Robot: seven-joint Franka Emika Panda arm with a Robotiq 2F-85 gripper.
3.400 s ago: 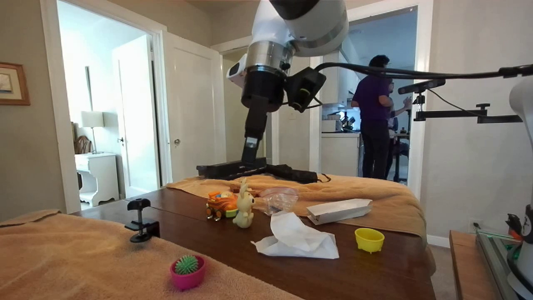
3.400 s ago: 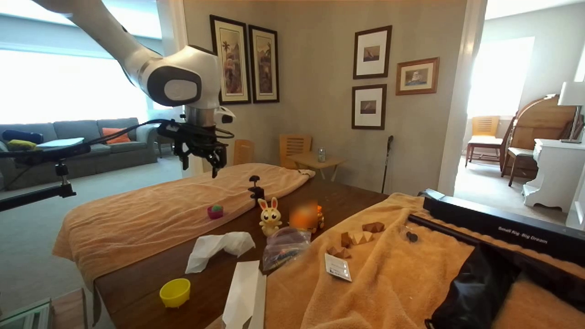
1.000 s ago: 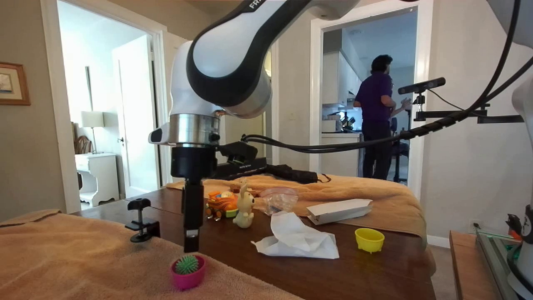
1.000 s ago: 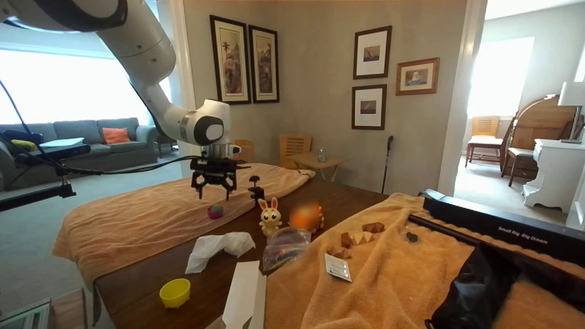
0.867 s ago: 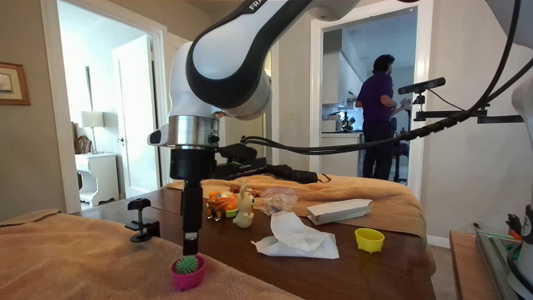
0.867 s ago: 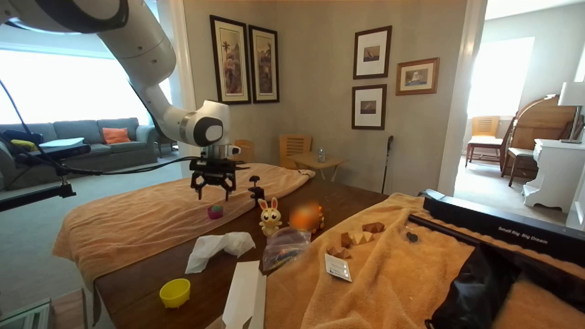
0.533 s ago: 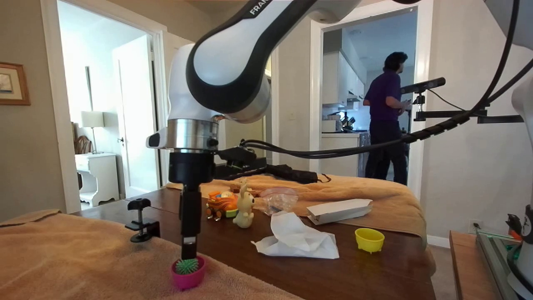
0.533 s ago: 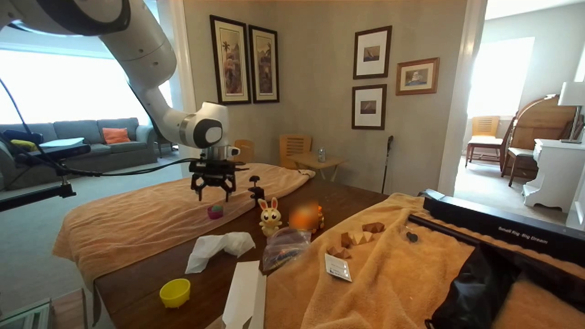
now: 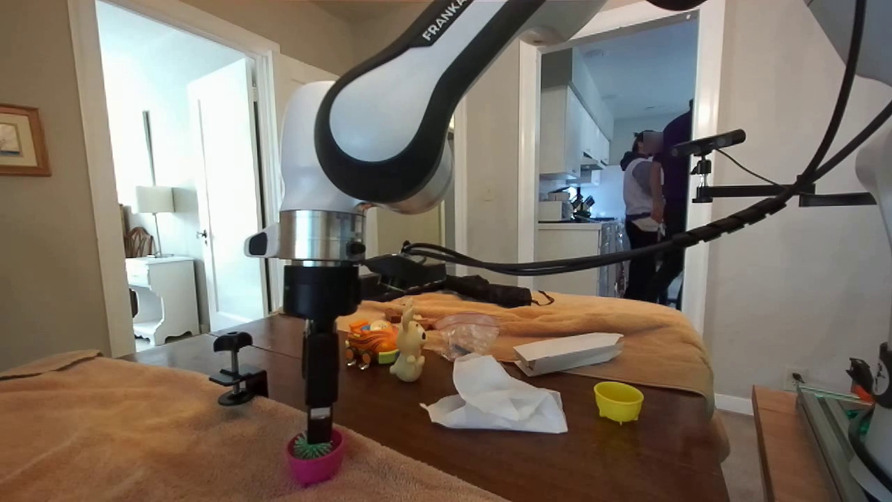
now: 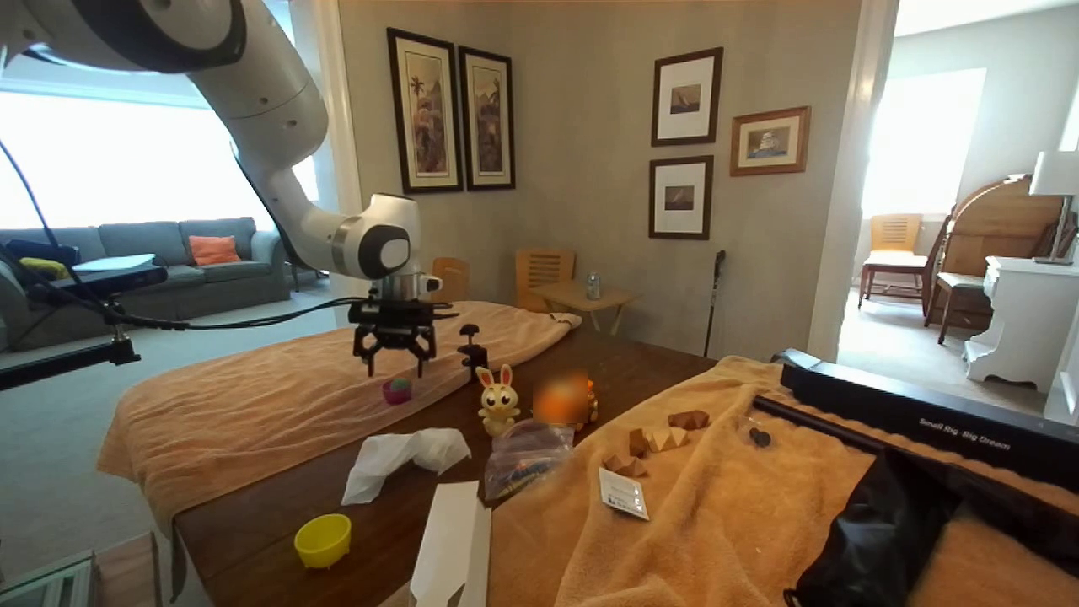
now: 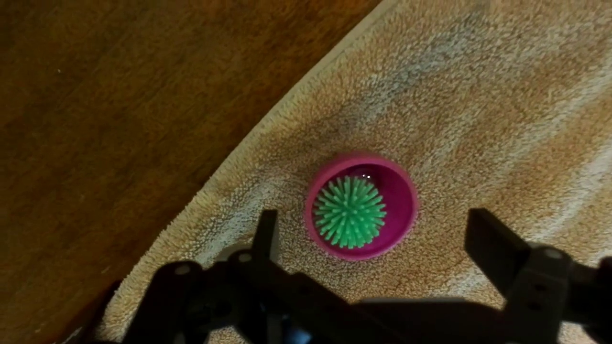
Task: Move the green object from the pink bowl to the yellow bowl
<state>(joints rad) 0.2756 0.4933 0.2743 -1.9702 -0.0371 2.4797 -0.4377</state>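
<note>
The green object (image 11: 350, 212), a spiky ball, sits inside the pink bowl (image 11: 400, 205), against its left side in the wrist view. The ball (image 9: 311, 447) and pink bowl (image 9: 315, 471) also show in an exterior view, on the towel near the table edge. My gripper (image 11: 373, 215) is open and empty, pointing down above the bowl, with the bowl between its fingers but nearer the left one. In an exterior view the gripper (image 10: 395, 367) hangs just above the bowl. The yellow bowl (image 9: 619, 403) stands empty on the brown table in both exterior views, out of the wrist view.
A black clamp (image 9: 235, 369) stands near the pink bowl. A rabbit figure (image 9: 408, 352), an orange toy car (image 9: 369, 343), a clear bag (image 9: 467, 336), crumpled white paper (image 9: 498, 401) and a white box (image 9: 568, 352) lie between or beyond the bowls.
Over about three seconds my gripper has come from a higher, tilted pose to pointing straight down over the pink bowl. In the last second it has sunk further. The ball and bowls have not moved.
</note>
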